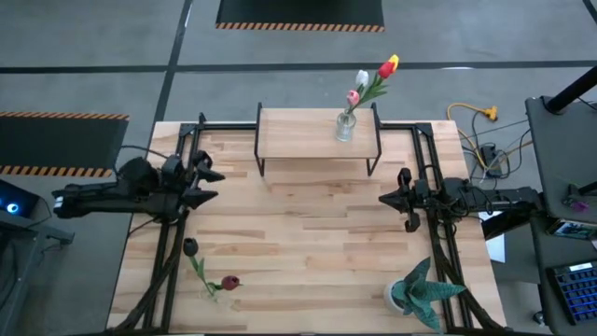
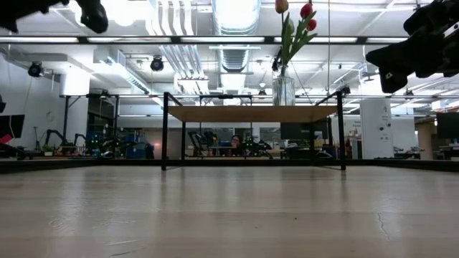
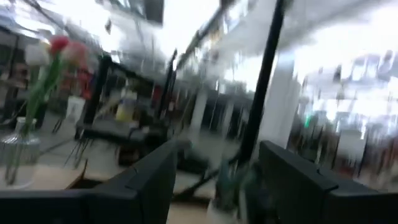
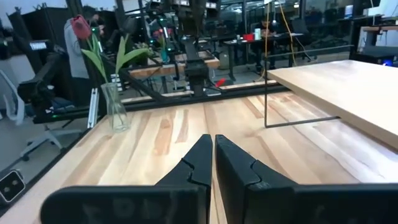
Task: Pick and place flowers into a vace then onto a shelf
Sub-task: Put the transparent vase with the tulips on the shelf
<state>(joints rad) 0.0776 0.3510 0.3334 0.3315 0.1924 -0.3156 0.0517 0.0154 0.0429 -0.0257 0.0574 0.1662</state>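
Note:
A glass vase [image 1: 345, 127] with red, pink, white and yellow flowers [image 1: 373, 80] stands on the right part of the shelf [image 1: 298, 135] at the table's far edge; the low view shows the vase [image 2: 283, 87] there too. A second glass vase [image 4: 115, 109] with a dark maroon and a red flower [image 1: 229, 282] stands on the table near its left front corner. My left gripper [image 1: 216, 185] hovers open over the table's left side, raised, with nothing between its fingers [image 3: 155, 180]. My right gripper [image 4: 213, 142] is shut and empty over the right side.
A spiky teal potted plant [image 1: 422, 293] stands at the near right corner. Black frame rails [image 1: 168, 252] run along both table sides. Bare planks [image 1: 308, 243] lie between the arms. A person [image 2: 235, 142] sits in the room beyond the shelf.

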